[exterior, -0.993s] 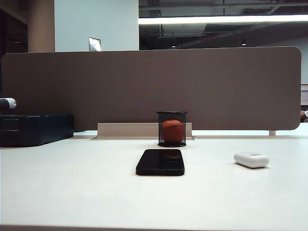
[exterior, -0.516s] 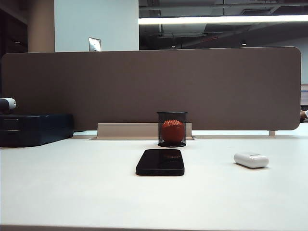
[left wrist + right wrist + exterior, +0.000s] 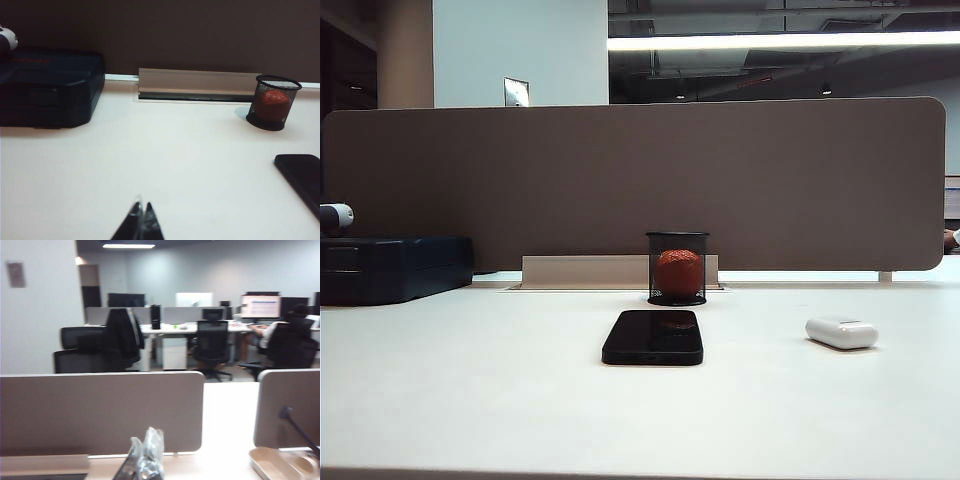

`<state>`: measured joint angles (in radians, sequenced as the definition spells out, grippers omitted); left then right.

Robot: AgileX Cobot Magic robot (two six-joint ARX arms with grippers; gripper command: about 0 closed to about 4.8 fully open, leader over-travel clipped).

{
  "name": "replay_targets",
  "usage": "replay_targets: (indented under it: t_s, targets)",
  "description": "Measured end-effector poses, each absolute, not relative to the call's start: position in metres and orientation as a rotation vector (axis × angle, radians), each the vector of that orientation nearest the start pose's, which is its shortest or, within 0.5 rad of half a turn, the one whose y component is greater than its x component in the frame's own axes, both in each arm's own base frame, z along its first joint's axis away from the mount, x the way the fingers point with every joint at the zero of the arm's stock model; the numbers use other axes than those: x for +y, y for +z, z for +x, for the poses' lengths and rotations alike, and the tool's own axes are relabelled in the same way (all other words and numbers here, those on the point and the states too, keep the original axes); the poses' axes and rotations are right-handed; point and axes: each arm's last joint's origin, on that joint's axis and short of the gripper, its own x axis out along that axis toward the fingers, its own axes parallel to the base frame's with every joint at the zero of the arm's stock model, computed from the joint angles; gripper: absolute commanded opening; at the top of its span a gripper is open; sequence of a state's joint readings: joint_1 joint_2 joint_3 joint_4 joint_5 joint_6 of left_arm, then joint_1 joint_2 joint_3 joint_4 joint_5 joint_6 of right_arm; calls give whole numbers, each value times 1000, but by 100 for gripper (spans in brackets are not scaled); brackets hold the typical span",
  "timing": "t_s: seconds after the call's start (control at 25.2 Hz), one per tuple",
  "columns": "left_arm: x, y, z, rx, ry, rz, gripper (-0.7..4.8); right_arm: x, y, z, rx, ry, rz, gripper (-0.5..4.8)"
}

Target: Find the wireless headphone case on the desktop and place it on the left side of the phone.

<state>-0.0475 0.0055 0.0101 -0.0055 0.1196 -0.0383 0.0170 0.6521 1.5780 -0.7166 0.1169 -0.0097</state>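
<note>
The wireless headphone case [image 3: 842, 332], small, white and glossy, lies on the desktop [image 3: 470, 400] to the right of the phone. The phone [image 3: 653, 336] lies flat and black in the middle, and its corner [image 3: 301, 181] also shows in the left wrist view. Neither gripper appears in the exterior view. My left gripper [image 3: 142, 206] is shut and empty, low over bare table, well short of the phone. My right gripper [image 3: 147, 440], its tips wrapped in clear film, is shut and points level over the partition [image 3: 100, 410]. The case is out of both wrist views.
A black mesh cup holding a red ball [image 3: 677, 268] stands just behind the phone. A dark blue-black box [image 3: 392, 267] sits at the back left. The brown-grey partition panel [image 3: 640, 180] runs along the back edge, with a cable slot cover [image 3: 585, 271] at its foot.
</note>
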Motion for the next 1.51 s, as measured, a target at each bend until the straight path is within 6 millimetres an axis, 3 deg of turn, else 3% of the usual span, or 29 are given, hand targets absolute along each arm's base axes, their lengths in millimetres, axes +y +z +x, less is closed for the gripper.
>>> replay_targets:
  t_s: [0.32, 0.44, 0.71, 0.95, 1.31, 1.51]
  targets:
    - [-14, 167, 95, -2, -372, -37, -6, 1, 556, 22, -43, 38, -11, -8]
    - [-15, 167, 95, -1, -416, -36, -5, 1, 562, 30, 64, 41, -9, -8]
    - [-16, 167, 94, 0, -475, -36, -5, 6, 559, 52, 287, 174, 50, -8]
    - [-16, 167, 94, 1, -475, -36, -5, 10, 558, 61, 337, 292, 192, -9]
    - [-16, 167, 94, 0, -475, -36, -5, 9, 557, 68, 363, 255, 257, -9]
    - [-16, 167, 94, 1, -475, -36, -5, 9, 550, 87, 424, 239, 264, -9]
